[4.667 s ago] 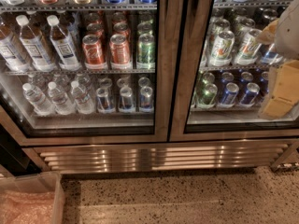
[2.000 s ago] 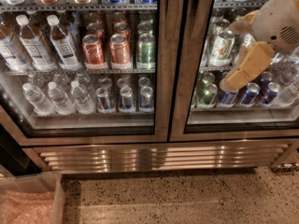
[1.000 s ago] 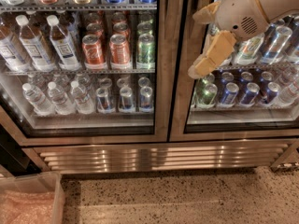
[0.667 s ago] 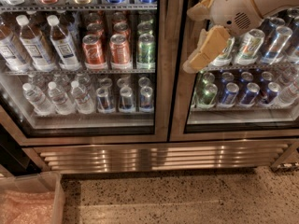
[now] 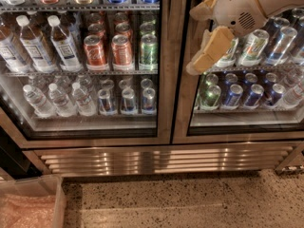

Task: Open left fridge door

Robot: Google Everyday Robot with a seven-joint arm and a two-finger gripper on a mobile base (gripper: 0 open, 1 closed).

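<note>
The left fridge door (image 5: 164,80) is a glass pane in a brushed-steel frame and stands shut. Behind it are water bottles (image 5: 52,99) and red cans (image 5: 95,51). My gripper (image 5: 192,42) is at the upper right, in front of the left stile of the right door, just right of the seam between the two doors. Its two tan fingers (image 5: 211,49) are spread apart and hold nothing. The white arm reaches in from the top right.
The matching right glass door (image 5: 247,122) shows green-white and blue cans and is shut too. A steel vent grille (image 5: 161,158) runs below both doors. A bin with bubble wrap (image 5: 28,205) sits on the speckled floor (image 5: 190,203) at the lower left.
The arm has swung from the right edge up and to the left across the right door. The gripper now sits near the middle frame. Both doors stay shut.
</note>
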